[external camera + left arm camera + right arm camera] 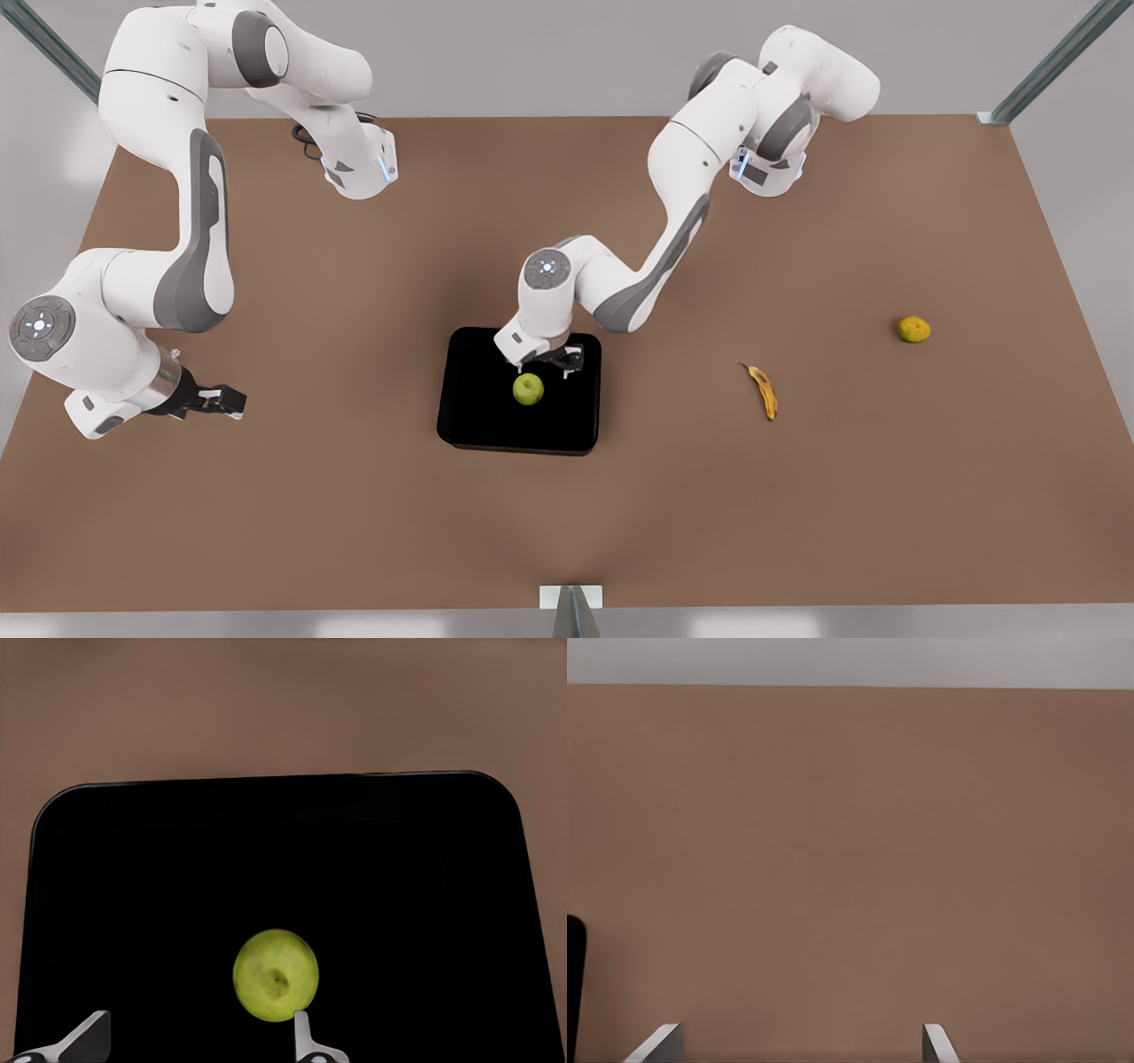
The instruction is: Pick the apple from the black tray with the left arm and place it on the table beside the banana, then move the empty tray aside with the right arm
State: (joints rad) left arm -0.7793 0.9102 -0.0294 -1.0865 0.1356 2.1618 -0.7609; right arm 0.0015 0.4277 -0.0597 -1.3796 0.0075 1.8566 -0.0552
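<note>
The yellow-green apple [528,388] [275,975] lies on the black tray [496,427] [177,859] at the middle of the table [354,514]. My left gripper [543,366] [197,1032] hangs open over the tray, just behind the apple. In the left wrist view the apple sits close to one fingertip [301,1028], not midway between the two. The banana [762,391] lies on the table toward the front view's right. My right gripper [232,403] [802,1041] waits open and empty at the front view's left, with a sliver of the tray [573,983] at the edge of its view.
An orange-yellow round fruit [913,330] sits beyond the banana near the front view's right edge. Bare brown tabletop lies between the tray and the banana and around the right gripper.
</note>
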